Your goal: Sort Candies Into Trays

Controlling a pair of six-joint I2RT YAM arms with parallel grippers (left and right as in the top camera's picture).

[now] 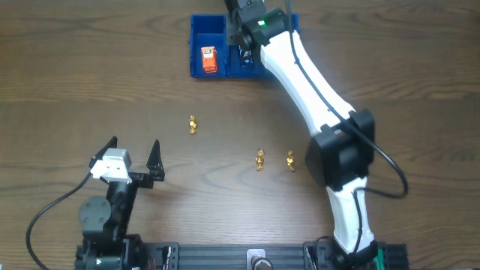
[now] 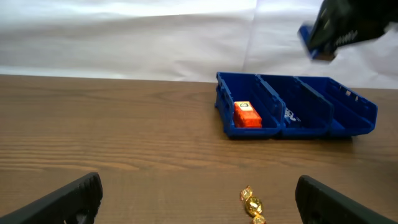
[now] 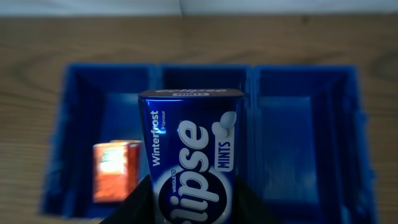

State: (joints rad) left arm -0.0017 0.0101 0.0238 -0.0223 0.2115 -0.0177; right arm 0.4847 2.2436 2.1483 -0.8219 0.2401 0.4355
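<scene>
SORTING IN PROGRESS: The right gripper [image 3: 193, 210] pinches a blue mint tin [image 3: 189, 149] by its near end. The tin's long axis runs straight out from the fingers as it hangs above the blue three-compartment tray [image 3: 298, 81]. The tray's middle compartment lies directly past the fingertips, so a release here would likely drop the tin into that slot. An orange candy box [image 3: 114, 171] sits in the compartment to one side of the tin, and the compartment on the other side looks bare.

The left gripper [image 1: 135, 150] hovers well above the table with its fingers spread wide and holding nothing. A gold-wrapped candy [image 2: 252, 204] lies on the table just ahead of the gap between those fingers, making the left arm the nearer one to it. A second gold candy [image 1: 260, 160] and a third gold candy [image 1: 290, 160] lie side by side beside the right arm. The surface is a wood-grain tabletop [image 1: 75, 75], with a white backdrop [image 2: 124, 37] behind it.
</scene>
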